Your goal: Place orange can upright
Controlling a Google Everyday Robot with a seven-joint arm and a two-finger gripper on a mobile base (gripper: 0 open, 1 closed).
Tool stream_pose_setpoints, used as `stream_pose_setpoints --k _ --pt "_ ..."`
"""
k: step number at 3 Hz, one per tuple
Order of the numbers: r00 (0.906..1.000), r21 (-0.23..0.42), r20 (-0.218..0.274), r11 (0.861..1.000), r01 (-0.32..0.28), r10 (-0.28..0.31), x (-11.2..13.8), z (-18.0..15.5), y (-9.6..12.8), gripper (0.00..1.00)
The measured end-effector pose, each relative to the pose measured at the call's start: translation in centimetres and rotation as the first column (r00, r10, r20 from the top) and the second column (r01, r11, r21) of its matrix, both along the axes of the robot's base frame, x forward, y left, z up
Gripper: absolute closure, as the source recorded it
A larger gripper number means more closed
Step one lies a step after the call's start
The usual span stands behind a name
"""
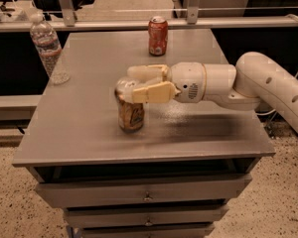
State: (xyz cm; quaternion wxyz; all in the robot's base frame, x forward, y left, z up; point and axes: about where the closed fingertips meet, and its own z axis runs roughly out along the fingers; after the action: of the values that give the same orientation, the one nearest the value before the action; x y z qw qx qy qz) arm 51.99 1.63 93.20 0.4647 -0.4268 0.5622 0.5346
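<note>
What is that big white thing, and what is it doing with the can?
That white thing is a robot's arm. At its end is a gripper, two fingers that pinch like a hand. One camera looks down at a grey table with drawers; where the camera sits isn't known. The gripper is open around the top of the orange can, which stands upright on the table. Farther back stand a red can and, near the table's edge, a water bottle.
</note>
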Motion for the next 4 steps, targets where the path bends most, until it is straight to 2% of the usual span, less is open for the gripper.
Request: stream_pose_setpoints --k 1,2,3,4 --pt "0.9999 0.000 0.009 1.000 -0.014 0.014 -0.3 -0.1 -0.2 0.00" --pt "0.9996 -0.022 0.019 1.000 -0.022 0.022 -0.6 0.5 -0.6 0.00" --pt "0.9975 -0.083 0.056 0.996 -0.040 0.045 -0.9 3.9 -0.8 0.00" --pt "0.9906 -0.144 0.125 0.989 -0.039 0.057 -1.3 9.9 -1.2 0.00"
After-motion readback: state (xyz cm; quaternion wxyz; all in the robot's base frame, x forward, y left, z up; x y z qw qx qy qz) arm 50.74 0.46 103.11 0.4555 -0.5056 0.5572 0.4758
